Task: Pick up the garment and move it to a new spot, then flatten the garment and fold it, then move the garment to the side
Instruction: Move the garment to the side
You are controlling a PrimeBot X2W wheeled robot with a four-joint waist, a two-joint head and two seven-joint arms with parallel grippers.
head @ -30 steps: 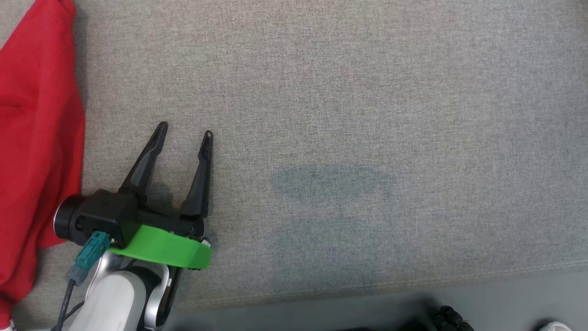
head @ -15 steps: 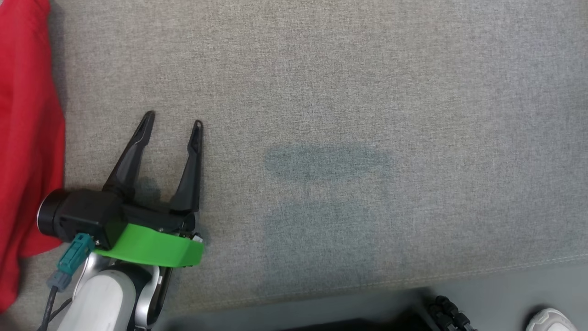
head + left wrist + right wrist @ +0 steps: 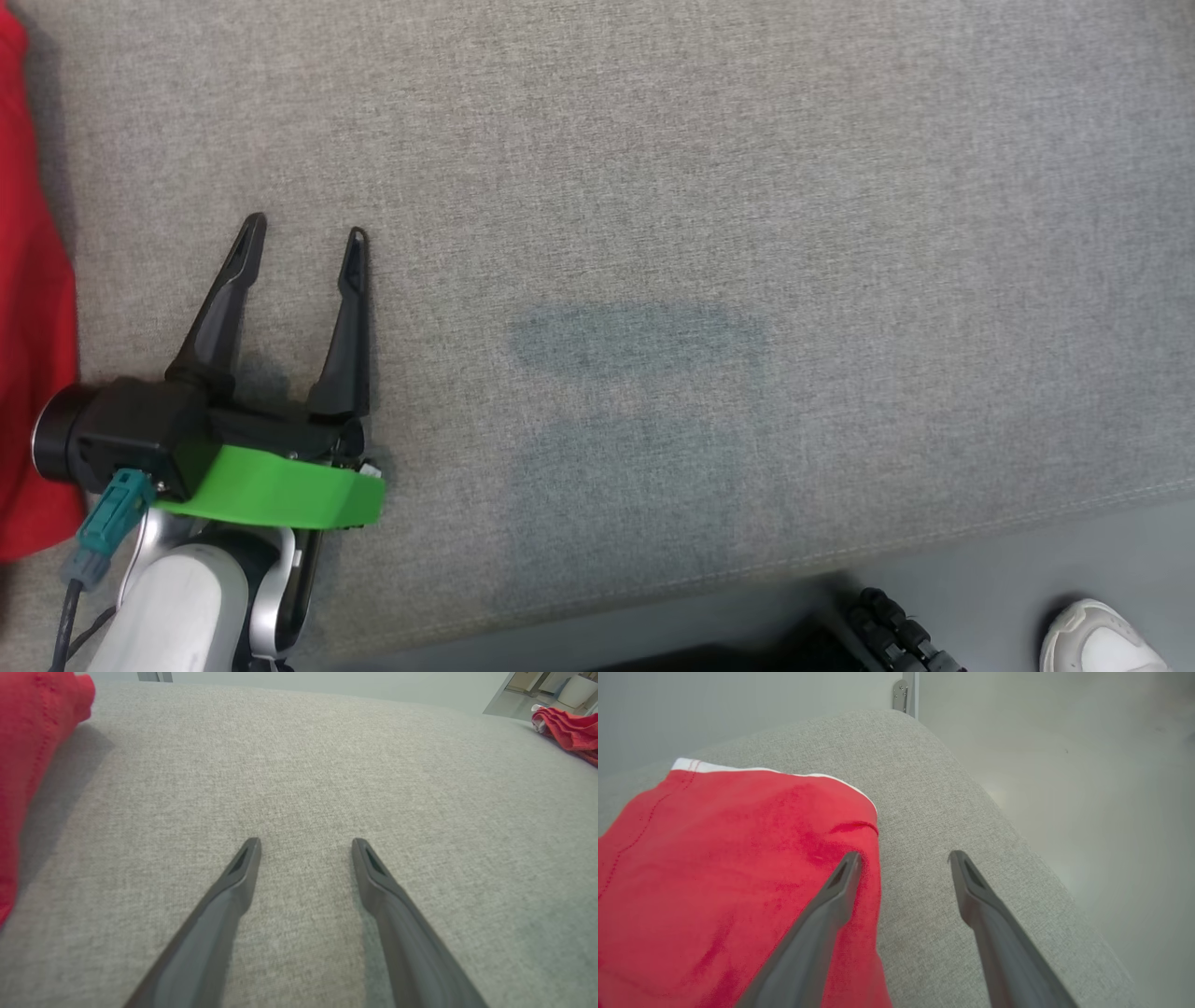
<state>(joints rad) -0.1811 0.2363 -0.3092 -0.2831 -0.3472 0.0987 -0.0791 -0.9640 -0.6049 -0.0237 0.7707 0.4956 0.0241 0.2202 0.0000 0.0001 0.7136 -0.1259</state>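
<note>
A person's white shoe (image 3: 1102, 639) stands on the floor just off the front edge of the grey fabric-covered worktop (image 3: 747, 187). On the worktop, close to that front edge and toward its left end, the left gripper (image 3: 305, 227) rests. Its two long dark fingers are spread wide with nothing between them, pointing toward the worktop's back edge. The flat red cotton garment with white trim (image 3: 728, 858) lies at the worktop's far-left end. Its long axis runs front to back, roughly parallel to those fingers. The right gripper (image 3: 904, 855) hangs over the right end, fingers likewise spread and gripping nothing. One finger crosses the edge of the crumpled red cloth there and the other is over bare fabric; whether either touches cannot be told. The left gripper looks the nearer to the garment, so any further sideways shift would likely fall to it. A crumpled red cloth (image 3: 570, 730) sits at the worktop's far right.
</note>
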